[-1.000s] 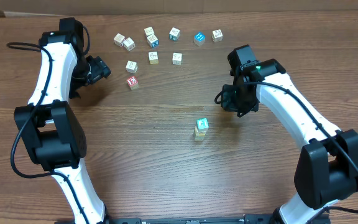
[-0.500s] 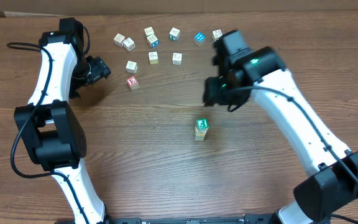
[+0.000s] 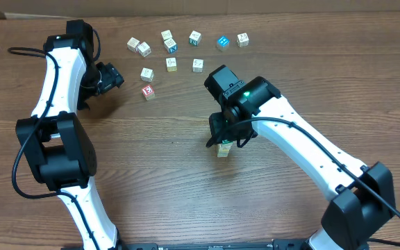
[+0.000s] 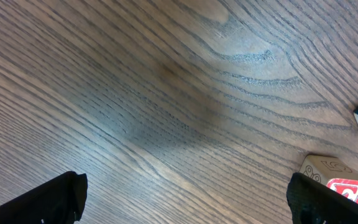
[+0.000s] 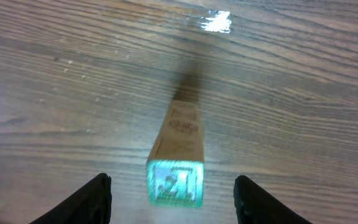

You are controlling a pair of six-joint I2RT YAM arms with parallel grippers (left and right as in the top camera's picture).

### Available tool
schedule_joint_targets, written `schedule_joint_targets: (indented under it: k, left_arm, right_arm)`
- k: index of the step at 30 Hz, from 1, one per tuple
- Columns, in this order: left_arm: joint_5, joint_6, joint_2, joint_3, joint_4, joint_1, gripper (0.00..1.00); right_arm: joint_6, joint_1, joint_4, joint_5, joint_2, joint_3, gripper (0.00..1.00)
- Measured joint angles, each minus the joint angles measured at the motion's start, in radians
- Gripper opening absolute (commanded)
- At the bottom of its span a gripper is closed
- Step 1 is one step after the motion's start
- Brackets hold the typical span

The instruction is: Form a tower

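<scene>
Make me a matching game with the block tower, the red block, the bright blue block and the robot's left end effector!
Things:
1. tower
2. red block
3. blue block
4. left end effector

Places or states:
A. in the far row of loose blocks
B. wide open, holding nothing
C. under the right end effector, mid-table
D. nearest loose block to the left end effector

Pairs: 1-C, 2-D, 3-A, 4-B
</scene>
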Motion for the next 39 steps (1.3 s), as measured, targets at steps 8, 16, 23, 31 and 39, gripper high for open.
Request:
schedule_joint_targets:
  k: [8, 16, 23, 31, 39]
  left_arm:
    - [0.000, 0.000, 0.000, 0.000, 0.000, 0.000, 1.00]
    - [0.000, 0.000, 0.000, 0.000, 0.000, 0.000, 1.00]
    - [0.000, 0.000, 0.000, 0.000, 0.000, 0.000, 0.99]
    - [0.000, 0.000, 0.000, 0.000, 0.000, 0.000, 1.00]
    - [0.000, 0.000, 0.000, 0.000, 0.000, 0.000, 1.00]
  right_arm:
    - [0.013, 0.000, 0.028, 0.007, 0.013, -0.034, 0.46]
    - [0.038, 0.000, 0.035, 0.006, 0.014, -0.034, 0.40]
    - [0.056, 0.000, 0.039, 0.006, 0.014, -0.034, 0.38]
    - [0.064, 0.000, 0.040, 0.004, 0.014, -0.034, 0.32]
    - [0.064, 0.000, 0.042, 0.004, 0.014, -0.034, 0.32]
